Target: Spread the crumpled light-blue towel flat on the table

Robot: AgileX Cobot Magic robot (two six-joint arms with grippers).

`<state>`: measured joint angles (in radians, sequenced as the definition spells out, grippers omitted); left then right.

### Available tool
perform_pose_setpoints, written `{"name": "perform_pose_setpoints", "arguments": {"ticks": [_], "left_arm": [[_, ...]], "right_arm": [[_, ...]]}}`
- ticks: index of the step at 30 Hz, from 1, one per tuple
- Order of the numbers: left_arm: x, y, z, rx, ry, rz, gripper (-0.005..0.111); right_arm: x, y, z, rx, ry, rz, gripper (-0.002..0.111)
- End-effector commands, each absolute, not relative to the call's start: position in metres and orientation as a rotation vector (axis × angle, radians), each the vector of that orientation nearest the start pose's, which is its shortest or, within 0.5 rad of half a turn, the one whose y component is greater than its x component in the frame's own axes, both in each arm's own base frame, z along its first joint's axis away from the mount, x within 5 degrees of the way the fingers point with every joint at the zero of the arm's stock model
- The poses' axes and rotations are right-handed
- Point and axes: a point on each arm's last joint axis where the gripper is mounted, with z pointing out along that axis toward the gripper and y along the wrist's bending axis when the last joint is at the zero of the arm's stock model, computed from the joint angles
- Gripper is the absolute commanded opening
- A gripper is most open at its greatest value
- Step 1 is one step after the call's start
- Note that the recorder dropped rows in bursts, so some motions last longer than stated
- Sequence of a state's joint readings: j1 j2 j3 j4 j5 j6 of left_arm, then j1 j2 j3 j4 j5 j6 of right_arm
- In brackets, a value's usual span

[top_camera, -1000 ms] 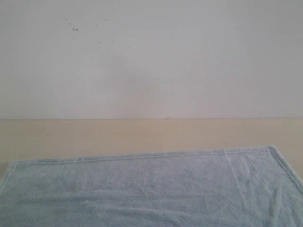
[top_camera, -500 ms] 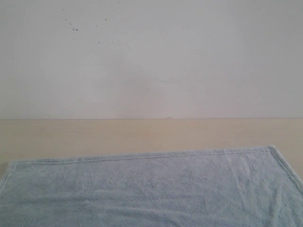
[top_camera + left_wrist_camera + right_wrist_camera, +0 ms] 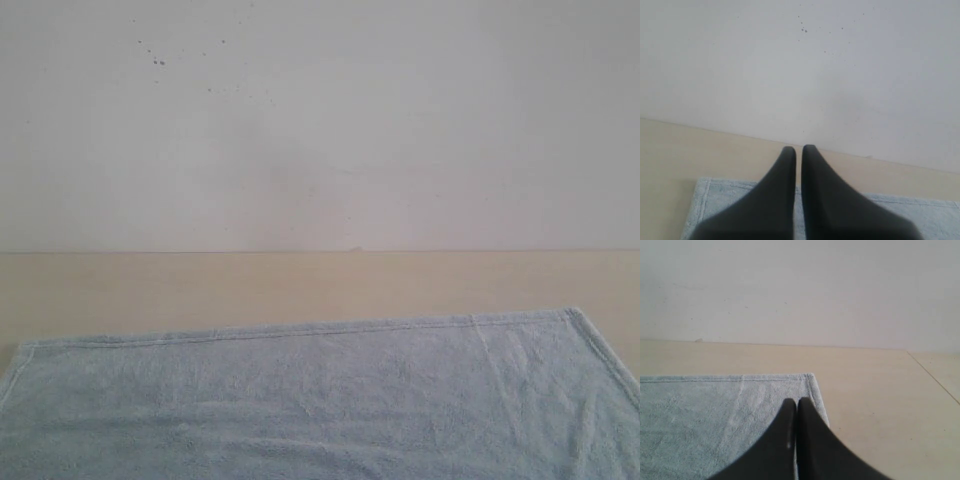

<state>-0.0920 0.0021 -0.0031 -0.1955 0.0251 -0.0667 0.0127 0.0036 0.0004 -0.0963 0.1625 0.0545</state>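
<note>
As spread now, looks finished or nearly so. Lying flat on near part of worktop (image 3: pixel 300 280): towel (image 3: pixel 320 400), far hem (image 3: pixel 300 328) straight, both far corners squared, only faint ripples in pile. Held back and raised on near side: left tool (image 3: pixel 798 150), tips pressed together, nothing between. Raised there too: right tool (image 3: pixel 796 402), likewise closed and empty. Both at rest away from corners; no pull under way. Near edge out of frame, flatness there unjudged.
</note>
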Motion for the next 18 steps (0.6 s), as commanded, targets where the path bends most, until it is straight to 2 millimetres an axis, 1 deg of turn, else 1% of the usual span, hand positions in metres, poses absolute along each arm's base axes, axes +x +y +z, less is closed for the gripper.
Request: {"name": "perform_pose_setpoints", "arguments": {"ticks": [1, 18], "left_arm": [[0.056, -0.0056, 0.2109, -0.127, 1.51, -0.289, 0.004], [0.056, -0.0055, 0.2111, -0.127, 1.508, -0.288, 0.004]], "right_arm": [[0.0562, -0.0009, 0.1986, -0.033, 1.644, -0.04, 0.0], [0.0562, -0.0007, 0.1985, -0.025, 1.646, -0.03, 0.0]]}}
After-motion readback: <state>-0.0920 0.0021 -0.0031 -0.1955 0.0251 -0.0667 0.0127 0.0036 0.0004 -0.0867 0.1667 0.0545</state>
